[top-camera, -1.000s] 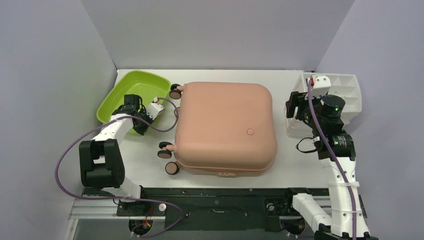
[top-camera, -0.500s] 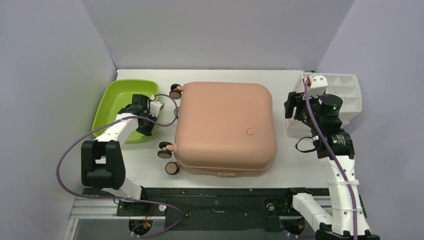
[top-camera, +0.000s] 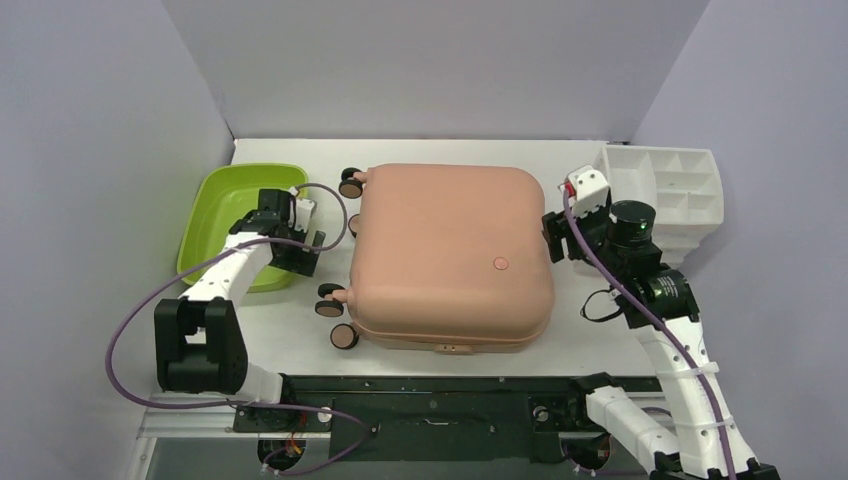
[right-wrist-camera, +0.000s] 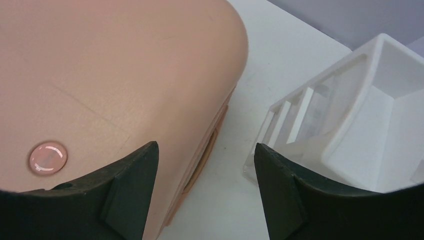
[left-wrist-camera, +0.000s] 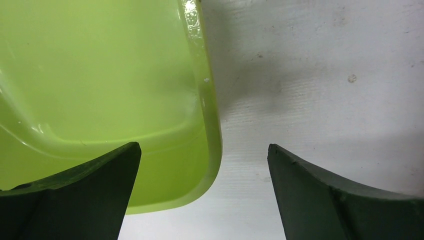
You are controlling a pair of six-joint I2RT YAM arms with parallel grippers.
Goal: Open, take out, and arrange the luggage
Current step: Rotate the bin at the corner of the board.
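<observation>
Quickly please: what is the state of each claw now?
Left claw: open, holding nothing.
Right claw: open, holding nothing.

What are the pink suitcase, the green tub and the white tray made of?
The luggage: likely hard moulded plastic with a satin finish; the rounded shell is smooth with a soft sheen. The green tub: glossy plastic, slightly translucent, with bright highlights along its rim. The white organizer: probably thin rigid plastic; its divider walls look faintly see-through.
</observation>
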